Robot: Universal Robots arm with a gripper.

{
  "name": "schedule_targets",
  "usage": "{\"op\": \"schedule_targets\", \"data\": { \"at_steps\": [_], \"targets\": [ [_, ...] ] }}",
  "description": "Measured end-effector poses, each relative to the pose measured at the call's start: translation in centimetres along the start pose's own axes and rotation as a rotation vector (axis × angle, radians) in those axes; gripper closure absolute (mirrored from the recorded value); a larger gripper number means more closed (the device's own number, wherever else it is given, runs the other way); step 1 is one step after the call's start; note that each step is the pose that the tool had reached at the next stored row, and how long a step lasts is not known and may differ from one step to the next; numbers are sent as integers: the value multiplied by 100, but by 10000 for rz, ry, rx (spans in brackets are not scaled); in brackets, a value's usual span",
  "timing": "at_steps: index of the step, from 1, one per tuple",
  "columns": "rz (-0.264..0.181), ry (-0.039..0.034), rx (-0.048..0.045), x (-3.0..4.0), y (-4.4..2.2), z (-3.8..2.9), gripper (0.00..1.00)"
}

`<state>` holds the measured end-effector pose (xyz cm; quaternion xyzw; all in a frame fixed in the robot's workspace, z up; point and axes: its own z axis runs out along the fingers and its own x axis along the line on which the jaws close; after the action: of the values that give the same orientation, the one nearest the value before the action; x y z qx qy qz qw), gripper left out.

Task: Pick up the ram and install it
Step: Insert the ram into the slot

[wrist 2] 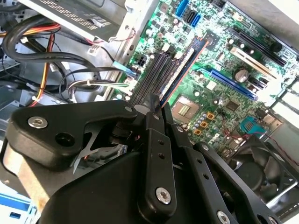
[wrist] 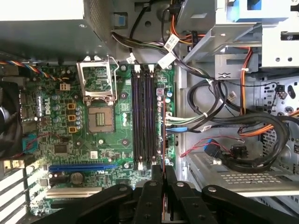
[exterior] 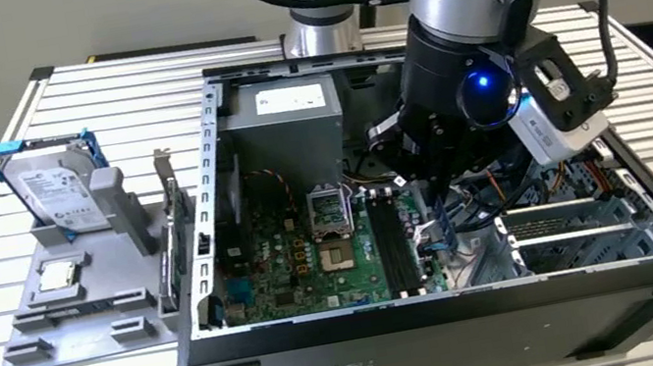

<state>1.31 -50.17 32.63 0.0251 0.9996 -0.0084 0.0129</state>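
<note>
The gripper (exterior: 434, 187) is inside the open case (exterior: 480, 302), low over the board (wrist: 93, 140), and it holds the ram (wrist 2: 183, 70). In both wrist views the two fingers (wrist: 163, 182) stand close together with the thin stick between them, so the jaws are clamped on the ram. The stick is held on its edge, and in the first wrist view only a thin reddish line of it (wrist: 164, 140) shows.

I judge that the picking step is done and the installing step is in hand: the ram is over the slots (wrist: 144, 116), at the side of them that is nearer to the cables (wrist: 224, 116), and I cannot tell if it already touches a slot.

The long axis of the ram runs parallel to the slots. Its middle is in the fingers; one end points along the slots toward the power supply (exterior: 287, 110).

For seating, the stick must stay exactly in line with one slot and stay upright, and the push must go straight down. A small tilt could jam it, in my opinion. The socket (wrist: 99, 116) beside the slots is open.
</note>
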Motion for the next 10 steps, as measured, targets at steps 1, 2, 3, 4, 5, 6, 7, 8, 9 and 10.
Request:
{"op": "schedule_targets", "data": {
  "at_steps": [1,2,3,4,5,6,7,8,9,10],
  "targets": [
    [0,0,0,1,4,9,100],
    [0,0,1,2,8,18,100],
    [0,0,0,3,13,27,100],
    [0,0,2,4,17,36,100],
    [0,1,2,5,22,46,100],
    [-1,1,2,5,26,56,100],
    [0,0,1,6,31,67,100],
    [0,0,3,6,34,76,100],
    [0,1,2,7,37,85,100],
    [0,0,1,7,42,93,100]
  ]
}}
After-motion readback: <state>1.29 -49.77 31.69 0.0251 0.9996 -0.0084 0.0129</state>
